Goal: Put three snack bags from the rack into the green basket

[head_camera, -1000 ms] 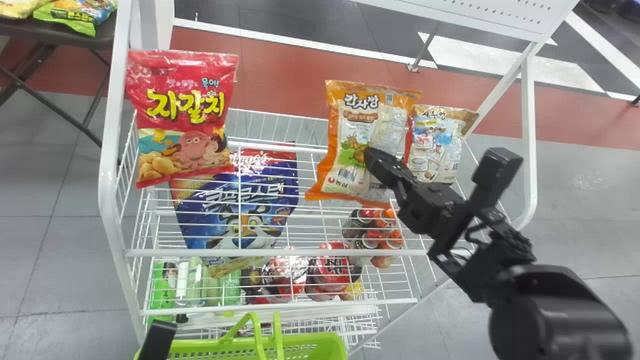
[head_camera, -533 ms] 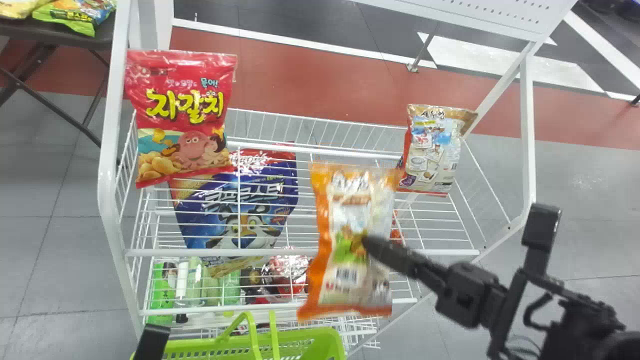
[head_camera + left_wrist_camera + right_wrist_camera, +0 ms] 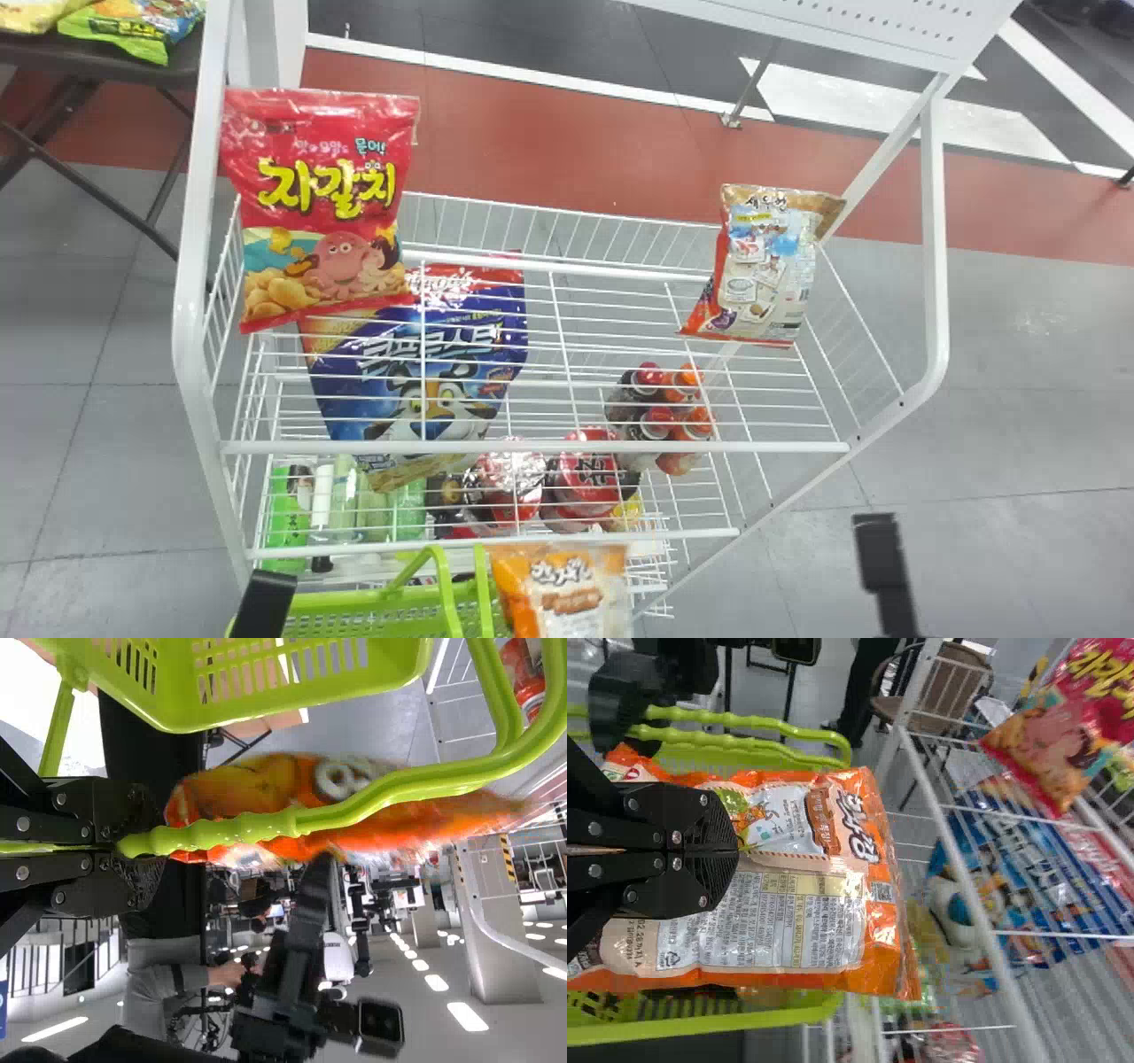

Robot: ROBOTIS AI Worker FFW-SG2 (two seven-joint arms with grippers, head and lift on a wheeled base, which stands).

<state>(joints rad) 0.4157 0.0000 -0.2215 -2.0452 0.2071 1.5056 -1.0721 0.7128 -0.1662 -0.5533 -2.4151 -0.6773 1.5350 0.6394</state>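
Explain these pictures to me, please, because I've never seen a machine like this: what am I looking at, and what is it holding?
This is a robot with two black arms, each ending in a two-fingered hand. The head view looks forward and down from its head. The other two come from cameras on its wrists and the left one is upside down.

The white rack holds a red bag, a blue bag and a pale bag, with cups lower down.

The left hand grips a handle of the green basket. The right hand pinches an orange bag beside the rack.
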